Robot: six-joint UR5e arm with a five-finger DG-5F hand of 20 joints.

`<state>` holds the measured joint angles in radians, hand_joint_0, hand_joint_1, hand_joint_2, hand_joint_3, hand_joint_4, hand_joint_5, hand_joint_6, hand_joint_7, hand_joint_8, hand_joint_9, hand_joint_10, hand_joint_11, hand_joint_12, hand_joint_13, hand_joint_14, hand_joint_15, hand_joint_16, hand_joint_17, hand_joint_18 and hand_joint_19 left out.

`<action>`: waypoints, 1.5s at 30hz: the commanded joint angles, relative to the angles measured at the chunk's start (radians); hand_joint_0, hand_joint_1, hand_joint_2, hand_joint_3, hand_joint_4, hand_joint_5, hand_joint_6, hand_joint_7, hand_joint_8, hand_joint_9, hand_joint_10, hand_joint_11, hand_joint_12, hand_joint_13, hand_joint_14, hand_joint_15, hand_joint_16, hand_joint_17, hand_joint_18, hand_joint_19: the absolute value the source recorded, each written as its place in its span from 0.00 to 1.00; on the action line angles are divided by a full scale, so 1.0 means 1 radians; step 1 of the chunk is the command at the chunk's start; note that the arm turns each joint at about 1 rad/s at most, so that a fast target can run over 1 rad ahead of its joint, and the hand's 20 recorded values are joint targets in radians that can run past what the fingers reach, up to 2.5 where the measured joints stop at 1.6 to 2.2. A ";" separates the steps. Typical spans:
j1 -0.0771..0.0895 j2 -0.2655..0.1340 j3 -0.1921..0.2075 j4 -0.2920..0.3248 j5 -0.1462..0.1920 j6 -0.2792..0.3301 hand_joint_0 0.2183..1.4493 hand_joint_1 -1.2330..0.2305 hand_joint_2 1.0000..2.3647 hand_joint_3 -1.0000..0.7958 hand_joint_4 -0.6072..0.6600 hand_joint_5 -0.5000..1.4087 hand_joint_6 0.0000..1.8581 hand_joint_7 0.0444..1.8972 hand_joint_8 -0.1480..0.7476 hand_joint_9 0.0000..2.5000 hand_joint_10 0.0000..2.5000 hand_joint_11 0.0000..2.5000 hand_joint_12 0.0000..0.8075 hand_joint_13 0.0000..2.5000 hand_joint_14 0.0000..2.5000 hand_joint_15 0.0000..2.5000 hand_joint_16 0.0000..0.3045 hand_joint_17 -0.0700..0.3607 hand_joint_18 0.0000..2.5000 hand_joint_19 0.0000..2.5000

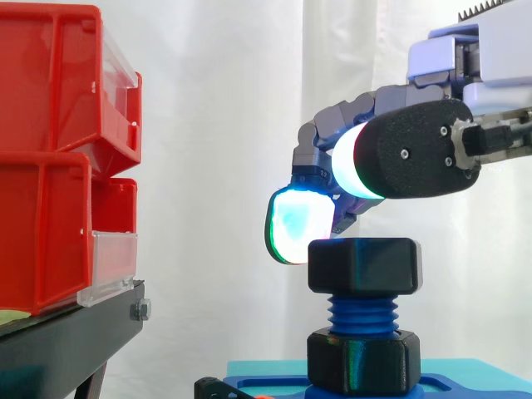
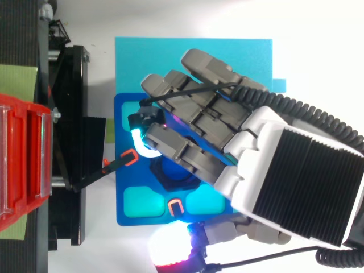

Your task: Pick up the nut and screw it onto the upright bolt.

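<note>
Nut (image 1: 363, 264) mostly hidden under hand (image 2: 227, 136) from above, bins (image 1: 50, 166) cut off left.

Bright, even light washes the white curtain (image 1: 233, 100), shadows faint.

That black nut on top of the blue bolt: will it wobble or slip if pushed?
The black nut sits level on the top threads of the blue bolt, so it probably resists sliding off but may turn freely. It looks like rigid plastic, likely light. Its flat hex sides should give fair purchase.
</note>
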<state>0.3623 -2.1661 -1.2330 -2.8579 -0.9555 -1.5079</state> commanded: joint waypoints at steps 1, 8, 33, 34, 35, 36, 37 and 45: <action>-0.005 0.000 0.000 -0.008 -0.008 0.003 0.19 0.68 0.00 0.28 0.74 0.22 0.27 0.70 0.54 0.23 0.00 0.00 0.43 0.19 0.00 0.00 0.13 0.37 0.09 0.00; -0.020 0.000 0.001 -0.011 -0.039 0.003 0.20 0.66 0.00 0.28 0.73 0.24 0.32 0.65 0.54 0.28 0.00 0.00 0.39 0.22 0.00 0.00 0.11 0.34 0.11 0.00; -0.062 0.005 0.001 -0.026 -0.104 0.005 0.21 0.70 0.00 0.28 0.58 0.29 0.36 0.62 0.51 0.50 0.00 0.00 0.25 0.37 0.00 0.00 0.06 0.25 0.24 0.00; -0.063 0.008 0.001 -0.026 -0.109 0.006 0.21 0.71 0.00 0.28 0.57 0.29 0.36 0.61 0.51 0.51 0.00 0.00 0.25 0.38 0.00 0.00 0.06 0.25 0.24 0.00; -0.062 0.009 0.001 -0.026 -0.109 0.008 0.21 0.71 0.00 0.28 0.57 0.29 0.36 0.62 0.51 0.52 0.00 0.00 0.25 0.38 0.00 0.00 0.05 0.25 0.26 0.00; -0.062 0.009 0.001 -0.026 -0.109 0.008 0.21 0.71 0.00 0.28 0.57 0.29 0.36 0.62 0.52 0.52 0.00 0.00 0.25 0.39 0.00 0.00 0.05 0.25 0.26 0.00; -0.063 0.014 0.001 -0.028 -0.109 0.009 0.21 0.71 0.00 0.28 0.57 0.29 0.36 0.62 0.51 0.53 0.00 0.00 0.24 0.40 0.00 0.00 0.05 0.24 0.26 0.00; -0.065 0.038 0.009 -0.063 -0.109 0.006 0.21 0.71 0.00 0.28 0.57 0.29 0.36 0.62 0.53 0.66 0.00 0.02 0.23 0.46 0.00 0.00 0.04 0.23 0.31 0.00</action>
<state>0.2981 -2.1385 -1.2271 -2.9028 -1.0645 -1.5011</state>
